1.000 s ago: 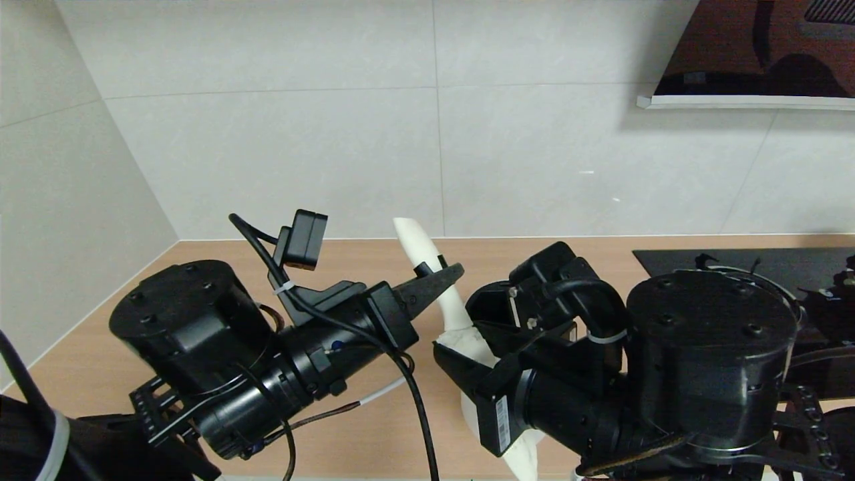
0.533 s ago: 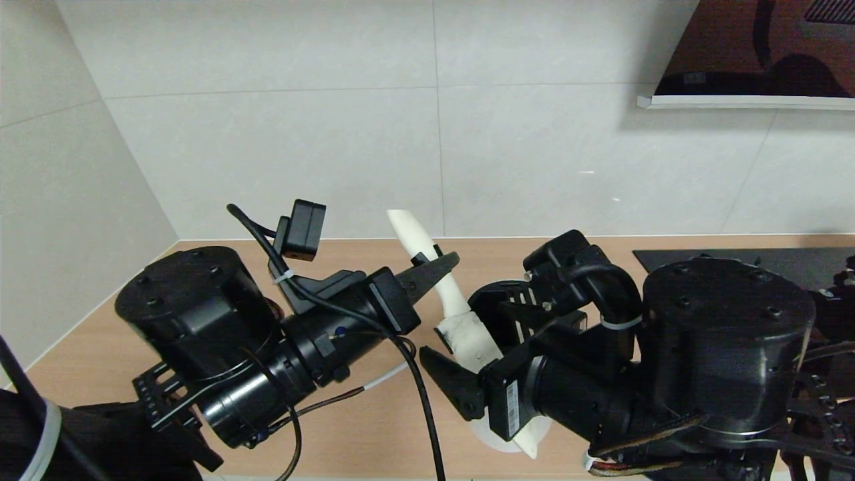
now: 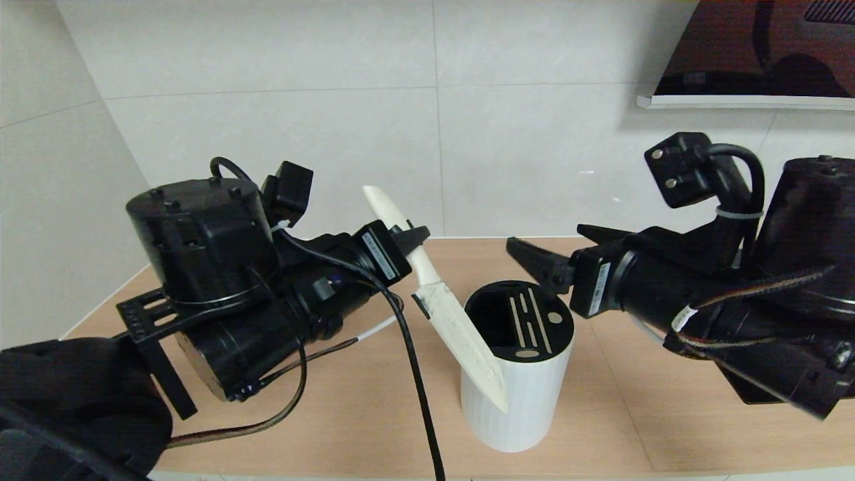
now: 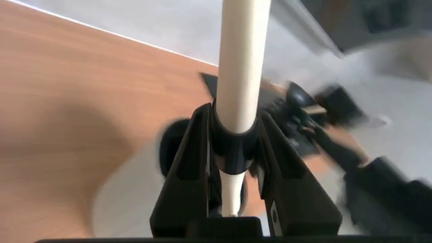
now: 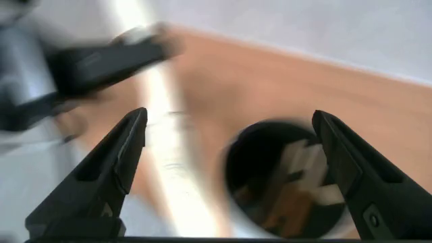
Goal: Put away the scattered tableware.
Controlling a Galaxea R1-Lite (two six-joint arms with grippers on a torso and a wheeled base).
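Observation:
A white knife with a cream handle hangs tilted, its blade pointing down across the front of the holder's rim. My left gripper is shut on the handle; in the left wrist view the handle runs up between the fingers of that gripper. The holder is a white ribbed cylinder with a black slotted top, standing on the counter. My right gripper is open, just right of and above the holder. In the right wrist view this gripper frames the holder's top, with the knife blurred beside it.
The wooden counter runs back to a tiled wall, with a side wall closing it on the left. A dark range hood hangs at the upper right. Bare counter lies left of and in front of the holder.
The right gripper has drawn back from the knife's blade, up and to the right. The left arm has shifted with the knife, and the holder is now uncovered.

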